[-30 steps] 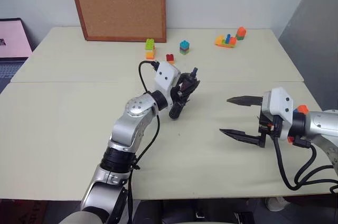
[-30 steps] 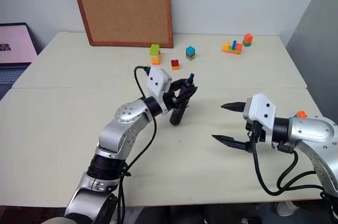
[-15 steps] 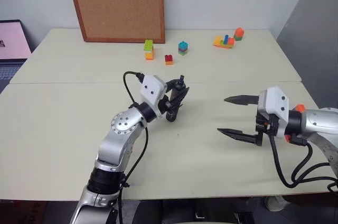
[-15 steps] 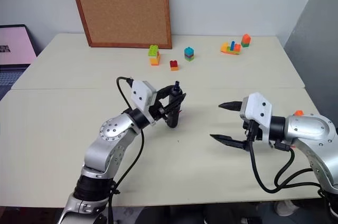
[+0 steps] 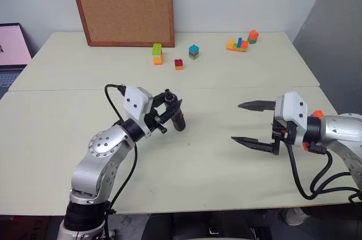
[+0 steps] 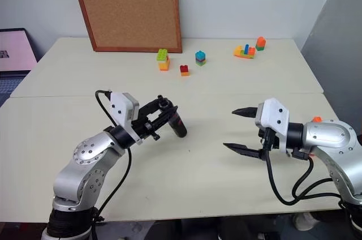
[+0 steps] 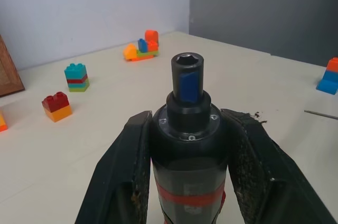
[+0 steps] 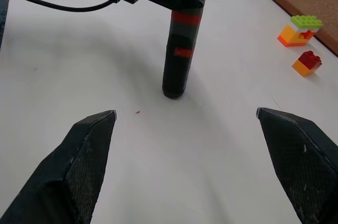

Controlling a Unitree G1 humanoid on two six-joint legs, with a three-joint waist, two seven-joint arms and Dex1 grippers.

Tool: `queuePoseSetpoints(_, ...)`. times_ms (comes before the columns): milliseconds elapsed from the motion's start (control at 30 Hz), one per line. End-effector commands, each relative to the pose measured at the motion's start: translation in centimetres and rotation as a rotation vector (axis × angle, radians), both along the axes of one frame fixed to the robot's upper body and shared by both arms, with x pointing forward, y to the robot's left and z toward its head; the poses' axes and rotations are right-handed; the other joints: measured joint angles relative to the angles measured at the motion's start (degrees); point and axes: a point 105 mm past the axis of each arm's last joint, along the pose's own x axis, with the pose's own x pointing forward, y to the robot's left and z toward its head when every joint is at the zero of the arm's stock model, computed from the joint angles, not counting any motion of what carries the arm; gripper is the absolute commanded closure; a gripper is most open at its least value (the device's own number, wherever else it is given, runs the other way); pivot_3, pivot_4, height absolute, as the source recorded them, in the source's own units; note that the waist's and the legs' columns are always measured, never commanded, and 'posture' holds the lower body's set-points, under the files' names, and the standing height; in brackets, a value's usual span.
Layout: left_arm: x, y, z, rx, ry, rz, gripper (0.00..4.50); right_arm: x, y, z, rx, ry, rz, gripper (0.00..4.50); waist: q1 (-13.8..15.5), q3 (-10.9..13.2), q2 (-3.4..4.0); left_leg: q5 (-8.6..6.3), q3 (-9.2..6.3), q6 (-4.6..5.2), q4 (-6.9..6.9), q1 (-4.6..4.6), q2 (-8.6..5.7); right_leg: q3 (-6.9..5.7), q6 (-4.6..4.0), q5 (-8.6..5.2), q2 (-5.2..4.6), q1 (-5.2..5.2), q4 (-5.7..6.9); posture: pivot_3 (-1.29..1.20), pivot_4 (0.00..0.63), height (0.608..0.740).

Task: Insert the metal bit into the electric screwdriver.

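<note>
The electric screwdriver point(image 6: 176, 123) is clamped near its red-banded tip end in the left hand point(image 6: 161, 112), above the middle of the worktop point(image 6: 237, 81). A thin metal bit point(image 7: 320, 113) lies on the worktop beyond. The right hand point(image 6: 242, 131) hangs nearby, fingers spread wide and empty. Toy bricks point(image 6: 182, 61) sit farther back.

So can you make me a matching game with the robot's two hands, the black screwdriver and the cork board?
Things:
1. left tool
2. right tool
3. electric screwdriver
4. cork board

States:
A. leaning against the wall
B. wide open, holding nothing
C. black with a red band
D. shut on the screwdriver

Pairs: 1-D, 2-B, 3-C, 4-A
</note>
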Motion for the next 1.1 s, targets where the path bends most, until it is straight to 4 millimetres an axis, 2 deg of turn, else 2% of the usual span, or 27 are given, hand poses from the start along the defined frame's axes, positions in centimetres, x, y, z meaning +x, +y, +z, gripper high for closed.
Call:
queuePoseSetpoints(33,0.2,0.5,-0.5,0.054,-0.001,0.049,2.85,0.1,0.3,0.7,0.001,-0.045,0.022,0.00,0.0,0.0,0.00,0.00,0.00,0.00,0.00,-0.01,0.00,-0.01,0.00,0.00,0.00,0.00,-0.02,0.00,0.150,0.740)
queuePoseSetpoints(767,0.1,0.2,-0.6,0.090,-0.074,0.028,2.85,0.4,0.1,0.5,-0.018,-0.058,0.017,0.00,0.0,0.0,0.00,0.00,0.00,0.00,-0.03,-0.02,0.01,-0.01,0.00,0.00,-0.01,0.00,-0.05,0.00,0.150,0.740)
queuePoseSetpoints(1100,0.1,-0.5,0.3,0.104,-0.159,-0.008,2.85,0.6,0.0,0.6,-0.024,-0.067,0.009,0.00,0.0,0.0,0.00,0.00,0.01,0.00,-0.05,-0.04,0.00,-0.04,0.00,0.00,-0.01,-0.01,-0.07,0.00,0.150,0.740)
